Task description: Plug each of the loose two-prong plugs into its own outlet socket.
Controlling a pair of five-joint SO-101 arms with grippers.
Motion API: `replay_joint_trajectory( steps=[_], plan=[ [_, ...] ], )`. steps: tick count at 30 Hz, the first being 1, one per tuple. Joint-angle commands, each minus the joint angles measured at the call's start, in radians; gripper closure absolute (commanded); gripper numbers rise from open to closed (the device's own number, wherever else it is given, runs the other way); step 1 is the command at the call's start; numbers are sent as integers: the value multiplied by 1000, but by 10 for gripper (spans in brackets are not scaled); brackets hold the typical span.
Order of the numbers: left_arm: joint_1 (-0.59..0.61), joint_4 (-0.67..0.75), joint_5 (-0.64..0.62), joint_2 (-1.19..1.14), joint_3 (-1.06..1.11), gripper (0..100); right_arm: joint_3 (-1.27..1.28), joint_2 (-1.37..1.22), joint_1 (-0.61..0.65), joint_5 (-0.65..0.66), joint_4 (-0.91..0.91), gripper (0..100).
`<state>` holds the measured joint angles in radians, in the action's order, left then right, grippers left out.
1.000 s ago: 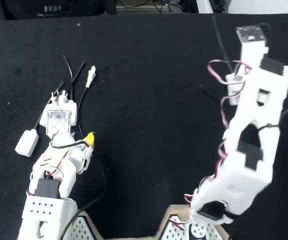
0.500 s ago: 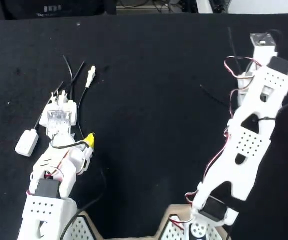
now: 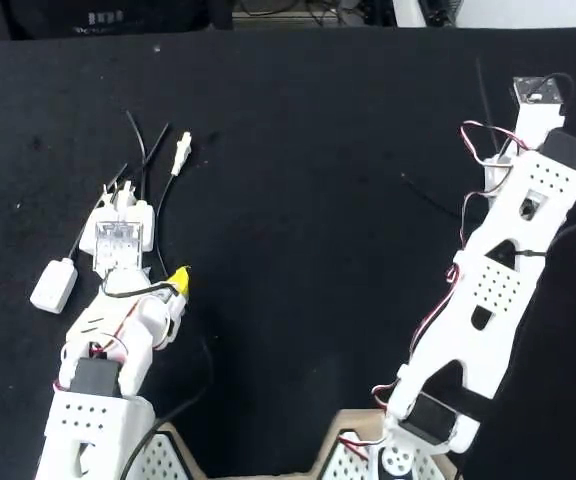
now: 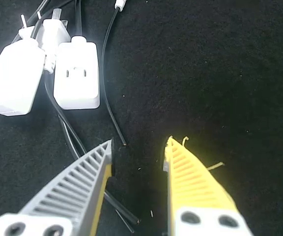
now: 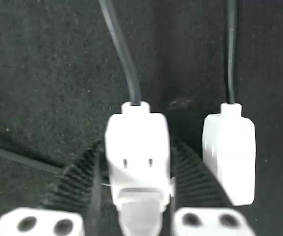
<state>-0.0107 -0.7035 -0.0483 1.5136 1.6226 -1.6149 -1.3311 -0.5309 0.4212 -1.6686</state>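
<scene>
A white outlet socket (image 5: pixel 137 152) with two slots and a black cord sits between the dark ribbed fingers of my right gripper (image 5: pixel 137 196), which is shut on it. Beside it lies a second white corded block (image 5: pixel 229 157). From above, this gripper (image 3: pixel 536 92) is at the far right of the black table. My left gripper (image 4: pixel 139 142) hangs open over a thin black cable (image 4: pixel 111 103); its yellow finger (image 3: pixel 178 279) also shows from above. Ahead of it lie a white socket (image 4: pixel 76 73), a white block (image 4: pixel 14 76) and a pronged plug (image 4: pixel 53 30). A small loose plug (image 3: pixel 180 152) lies farther out.
A white block (image 3: pixel 53 285) lies left of the left arm. Black cords (image 3: pixel 140 145) fan out beyond the left-hand cluster. Another thin cord (image 3: pixel 428 196) runs across the black cloth (image 3: pixel 308 200) beside the right arm. The table's far edge runs along the top.
The right arm has stretched out flatter and its tip has shifted right and slightly nearer. The left arm and the items around it have stayed put.
</scene>
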Motion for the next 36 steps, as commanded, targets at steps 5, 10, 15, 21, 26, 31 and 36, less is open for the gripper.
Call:
replay_joint_trajectory(
  steps=[5,10,15,21,26,31,36],
  plan=[
    [12,17,8,11,-10,827,-54,203,21,-9,-5,701],
    [12,17,8,11,-10,827,-48,335,31,-9,11,701],
    [12,17,8,11,-10,827,-47,440,41,-9,8,701],
    [12,17,8,11,-10,827,-45,530,46,-9,-86,702],
    [12,17,8,11,-10,827,-45,559,41,-11,-98,777],
    [12,17,8,11,-10,827,35,687,51,-157,-100,877],
    [12,17,8,11,-10,827,366,995,114,-244,-100,837]
  ],
)
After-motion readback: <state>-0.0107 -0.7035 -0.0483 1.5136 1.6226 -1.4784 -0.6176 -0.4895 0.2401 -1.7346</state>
